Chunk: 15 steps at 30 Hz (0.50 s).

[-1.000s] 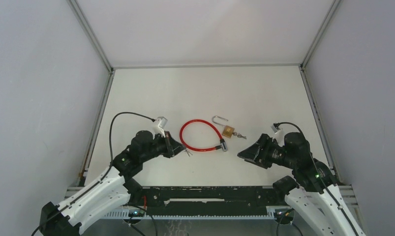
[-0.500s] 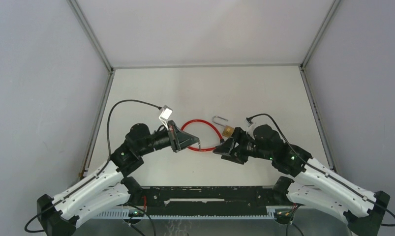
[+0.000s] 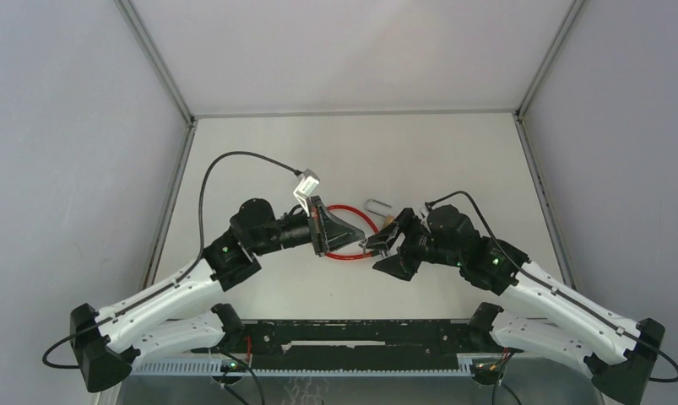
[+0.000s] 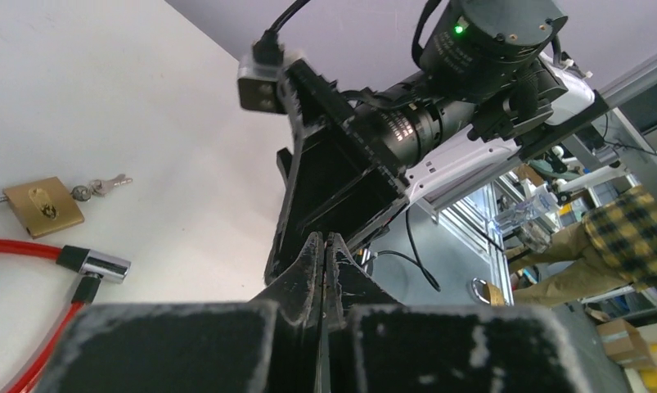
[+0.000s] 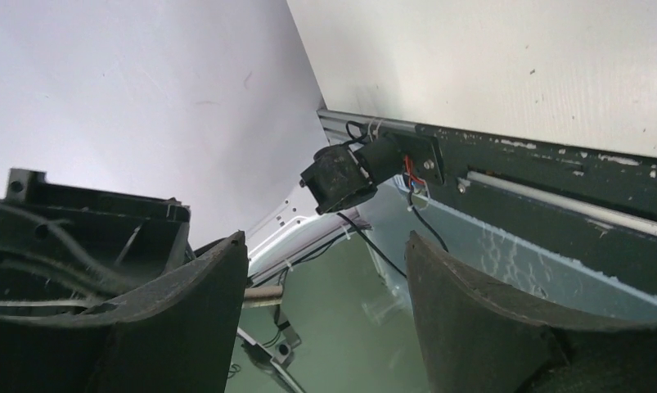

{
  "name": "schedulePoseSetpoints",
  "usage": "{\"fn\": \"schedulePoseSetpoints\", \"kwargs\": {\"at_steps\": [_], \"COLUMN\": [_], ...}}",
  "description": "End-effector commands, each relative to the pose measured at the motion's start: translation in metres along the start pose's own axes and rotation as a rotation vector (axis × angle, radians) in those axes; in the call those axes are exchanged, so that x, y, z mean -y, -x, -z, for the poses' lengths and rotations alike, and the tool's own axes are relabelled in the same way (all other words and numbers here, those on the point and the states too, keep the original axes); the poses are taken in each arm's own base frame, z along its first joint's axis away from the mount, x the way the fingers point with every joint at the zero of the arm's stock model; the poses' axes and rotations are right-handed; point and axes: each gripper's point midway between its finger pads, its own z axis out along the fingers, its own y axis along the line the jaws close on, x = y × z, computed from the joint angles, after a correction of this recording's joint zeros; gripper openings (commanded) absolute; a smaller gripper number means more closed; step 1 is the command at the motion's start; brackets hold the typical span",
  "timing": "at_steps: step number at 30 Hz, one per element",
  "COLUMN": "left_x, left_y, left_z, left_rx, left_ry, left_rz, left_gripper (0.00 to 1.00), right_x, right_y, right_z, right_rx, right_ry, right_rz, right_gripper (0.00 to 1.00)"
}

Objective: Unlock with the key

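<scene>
A red cable lock [image 3: 344, 207] lies mid-table, its silver head [image 4: 96, 266] low at the left of the left wrist view. Behind it sits a brass padlock [image 4: 42, 206] with an open shackle [image 3: 376, 203] and a small key [image 4: 102, 185] in it. My left gripper [image 3: 358, 236] hovers over the cable, rolled sideways and shut [image 4: 323, 237]. A small pale bit at its tips looks like a key [image 3: 363, 243], and the wrist view hides it. My right gripper [image 3: 371, 256] faces it from the right, a short way off. It is open [image 5: 326, 237] with nothing between its fingers.
A black rail [image 3: 360, 333] runs along the table's near edge, behind the right gripper's fingers in the right wrist view. Grey walls close the left [image 3: 65, 169], back and right sides. Metal strips edge the table on both sides.
Both arms have swung in to the middle and lifted, so the grippers now face each other. The right jaws stand wider. The small keys beside the cable no longer show on the table.
</scene>
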Motion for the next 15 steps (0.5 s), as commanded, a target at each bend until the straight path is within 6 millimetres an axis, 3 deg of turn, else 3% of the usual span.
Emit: {"fn": "schedulePoseSetpoints", "kwargs": {"at_steps": [1, 10, 15], "left_x": [0.027, 0.027, 0.027], "left_y": [0.027, 0.014, 0.005], "left_z": [-0.007, -0.012, -0.013], "left_rx": [0.050, 0.011, -0.020], "left_ry": [-0.071, -0.054, -0.041], "left_rz": [-0.090, -0.133, -0.167], "left_gripper": [0.00, 0.00, 0.00], "right_x": [-0.024, -0.042, -0.042], "right_y": [-0.010, -0.014, -0.016], "right_z": [0.006, 0.014, 0.015], "right_rx": [-0.061, -0.083, -0.097], "right_ry": [0.054, 0.124, 0.120], "right_rz": [-0.072, -0.100, -0.122], "right_gripper": [0.77, 0.73, 0.73]}}
